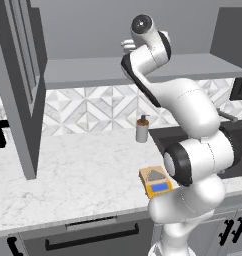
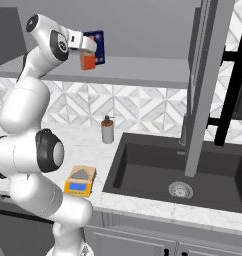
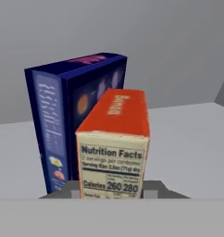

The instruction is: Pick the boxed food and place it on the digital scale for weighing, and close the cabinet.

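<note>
in the left base view the arm is raised high toward the cabinet shelf (image 1: 93, 72), since the food is stored up there. the cabinet (image 1: 15, 85) door is swung open so the shelf can be reached. the digital scale (image 1: 156, 181) is set on the tabletop (image 1: 68, 170), near its front edge, with a soap dispenser (image 1: 142, 129) well behind it.

in the right base view the end effector (image 2: 86, 50) is seen at the boxed food (image 2: 87, 61), which stands on the shelf just in front of a dark blue box (image 2: 96, 46).

in the hand view the boxed food (image 3: 116, 143) is centred between the finger tips, apparently for a grasp; whether it is already clamped cannot be told.
</note>
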Available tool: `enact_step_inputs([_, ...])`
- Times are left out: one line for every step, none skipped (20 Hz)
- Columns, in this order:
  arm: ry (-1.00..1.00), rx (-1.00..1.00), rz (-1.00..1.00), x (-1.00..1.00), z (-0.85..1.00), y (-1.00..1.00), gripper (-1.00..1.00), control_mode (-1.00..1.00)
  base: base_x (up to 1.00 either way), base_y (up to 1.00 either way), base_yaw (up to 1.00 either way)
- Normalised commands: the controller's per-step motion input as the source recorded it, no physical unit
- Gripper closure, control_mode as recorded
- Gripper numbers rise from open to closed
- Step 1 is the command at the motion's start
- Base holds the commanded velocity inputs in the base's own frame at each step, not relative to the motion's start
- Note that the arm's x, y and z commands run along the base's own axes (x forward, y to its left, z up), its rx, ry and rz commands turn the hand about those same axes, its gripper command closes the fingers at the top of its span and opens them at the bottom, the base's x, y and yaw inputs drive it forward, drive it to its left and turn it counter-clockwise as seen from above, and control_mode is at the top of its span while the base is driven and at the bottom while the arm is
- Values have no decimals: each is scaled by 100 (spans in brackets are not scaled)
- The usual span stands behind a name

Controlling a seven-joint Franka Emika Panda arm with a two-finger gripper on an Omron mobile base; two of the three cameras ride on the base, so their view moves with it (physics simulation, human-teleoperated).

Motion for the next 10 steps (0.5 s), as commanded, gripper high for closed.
enact_step_inputs([-4,0,0,0,0,0,100,-100,0,0,0])
enact_step_inputs([-5,0,0,0,0,0,100,-100,0,0,0])
enact_step_inputs([-5,0,0,-2,0,0,100,-100,0,0,0])
enact_step_inputs([-7,1,0,-18,0,0,100,-100,0,0,0])
enact_step_inputs([-11,1,0,-45,0,0,100,-100,0,0,0])
enact_step_inputs([-15,1,-5,-72,0,1,100,-100,0,0,0])
enact_step_inputs([-17,6,-5,-100,0,0,100,-100,0,0,0])
enact_step_inputs([-33,6,-8,-100,-16,13,100,-100,0,0,0])
enact_step_inputs([-33,3,-6,-100,-6,0,100,-100,0,0,0])
enact_step_inputs([-15,10,-1,-100,0,0,100,-100,0,0,0])
